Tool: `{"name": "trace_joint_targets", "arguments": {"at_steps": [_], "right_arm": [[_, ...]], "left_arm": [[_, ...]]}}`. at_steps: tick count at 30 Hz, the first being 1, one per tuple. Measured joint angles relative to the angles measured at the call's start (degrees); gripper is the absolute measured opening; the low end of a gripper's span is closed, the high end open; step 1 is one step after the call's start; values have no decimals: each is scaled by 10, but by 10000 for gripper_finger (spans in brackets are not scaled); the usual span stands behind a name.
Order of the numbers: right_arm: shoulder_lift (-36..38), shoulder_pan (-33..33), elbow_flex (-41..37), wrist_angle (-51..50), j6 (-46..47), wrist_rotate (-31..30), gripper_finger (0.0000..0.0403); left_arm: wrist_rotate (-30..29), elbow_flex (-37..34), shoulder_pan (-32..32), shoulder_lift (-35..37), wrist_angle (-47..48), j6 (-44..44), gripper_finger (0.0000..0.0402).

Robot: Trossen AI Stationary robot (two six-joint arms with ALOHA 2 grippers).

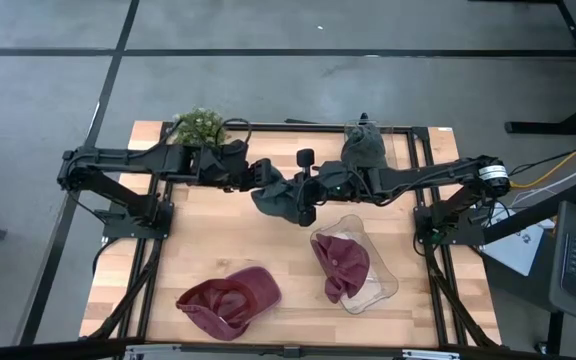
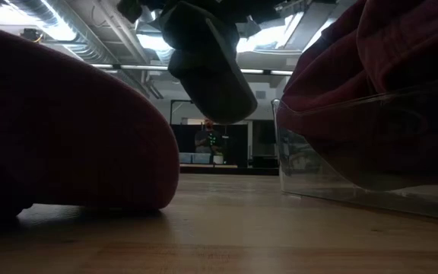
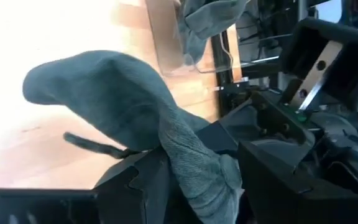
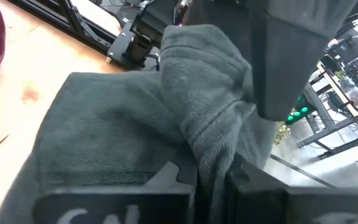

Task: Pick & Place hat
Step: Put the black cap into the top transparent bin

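Grey hat [image 1: 280, 200] hangs mid-worktop, right end effector clamped on it, left part open around it; handover underway, one must release.

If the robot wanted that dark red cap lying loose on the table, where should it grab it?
Probably the brim edge of the dark red cap, coming straight down from above: it lies flat and loose on the wooden table, and the thin brim suits two fingers better than the rounded crown.

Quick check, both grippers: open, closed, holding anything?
Left gripper: part open around the grey hat, held above mid-table.
Right gripper: closed on the same grey hat.
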State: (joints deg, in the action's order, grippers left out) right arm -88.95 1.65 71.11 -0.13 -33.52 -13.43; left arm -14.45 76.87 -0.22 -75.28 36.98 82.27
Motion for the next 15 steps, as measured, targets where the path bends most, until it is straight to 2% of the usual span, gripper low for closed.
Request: {"name": "trace_joint_targets", "arguments": {"at_steps": [5, 13, 15], "right_arm": [[0, 0, 0, -1, 0, -3, 20], [0, 0, 0, -1, 18, -4, 24], [0, 0, 0, 0, 19, -4, 32]], "left_arm": [[21, 0, 1, 0, 0, -29, 152], [22, 0, -1, 1, 6, -69, 31], [19, 0, -1, 3, 5, -85, 20]]}}
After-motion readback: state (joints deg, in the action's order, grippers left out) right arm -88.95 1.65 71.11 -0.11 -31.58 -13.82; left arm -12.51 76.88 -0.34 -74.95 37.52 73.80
